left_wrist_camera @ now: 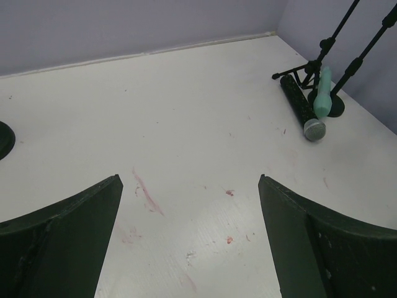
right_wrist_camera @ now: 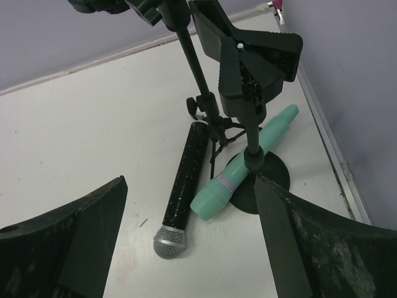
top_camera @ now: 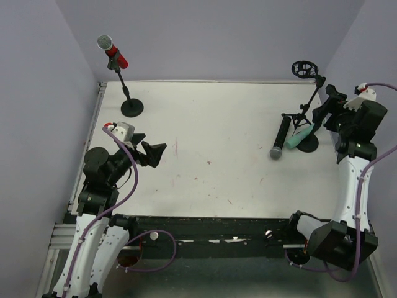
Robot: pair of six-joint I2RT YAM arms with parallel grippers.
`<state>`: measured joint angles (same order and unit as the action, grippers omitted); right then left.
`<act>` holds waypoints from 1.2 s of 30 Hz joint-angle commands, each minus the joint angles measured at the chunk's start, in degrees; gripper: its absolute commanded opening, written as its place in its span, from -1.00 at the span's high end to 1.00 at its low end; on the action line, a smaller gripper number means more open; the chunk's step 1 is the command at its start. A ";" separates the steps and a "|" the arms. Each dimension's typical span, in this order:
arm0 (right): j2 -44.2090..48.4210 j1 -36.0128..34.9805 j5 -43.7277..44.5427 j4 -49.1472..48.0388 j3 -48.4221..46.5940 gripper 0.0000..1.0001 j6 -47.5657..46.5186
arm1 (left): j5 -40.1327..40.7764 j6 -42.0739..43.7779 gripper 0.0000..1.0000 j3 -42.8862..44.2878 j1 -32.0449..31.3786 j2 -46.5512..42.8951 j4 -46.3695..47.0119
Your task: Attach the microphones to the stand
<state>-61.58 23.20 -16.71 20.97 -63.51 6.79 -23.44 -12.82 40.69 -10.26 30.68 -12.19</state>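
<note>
Even, soft light; sharp pictures

The site was a robotics test cell, not a dwelling. Bare lilac walls point(top_camera: 217, 37) boxed in a scuffed white table point(top_camera: 217, 155) on the left, far and right. A left arm point(top_camera: 93, 186) and right arm point(top_camera: 355, 186) were bolted to a metal rail point(top_camera: 205, 226) at the near edge, with purple cables point(top_camera: 130, 186) exposed.

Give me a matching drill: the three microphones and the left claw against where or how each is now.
1 red microphone with grey mesh head
2 black microphone with grey mesh head
3 mint-green plastic microphone
4 left claw

A lying on the white table
B open, holding nothing
C clipped in the far-left black stand
D lying across a stand's round black base

Pairs: 1-C, 2-A, 3-D, 4-B
</note>
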 commanded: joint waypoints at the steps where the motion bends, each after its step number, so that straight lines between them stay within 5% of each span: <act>1: -0.73 0.53 1.68 -6.63 4.34 -0.81 -2.91 | -1.08 0.87 -0.97 -0.70 -0.11 -0.71 0.06; 11: -4.51 0.53 -0.78 -20.35 11.12 -0.81 -13.55 | -0.99 0.95 -0.97 -0.78 -0.11 -0.71 0.14; 28: -9.78 0.53 -0.95 -43.37 19.82 -0.79 -15.93 | -0.82 1.04 -0.97 -0.87 -0.02 -0.27 0.15; 36: -13.91 0.53 -3.24 -55.15 23.34 -0.41 -16.72 | -1.25 0.95 -0.97 -1.14 0.07 0.35 0.41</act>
<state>-73.36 23.38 -18.55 -24.27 -41.50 -9.10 -23.44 -12.58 40.36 -10.24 30.72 -12.16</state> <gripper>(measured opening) 0.734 0.985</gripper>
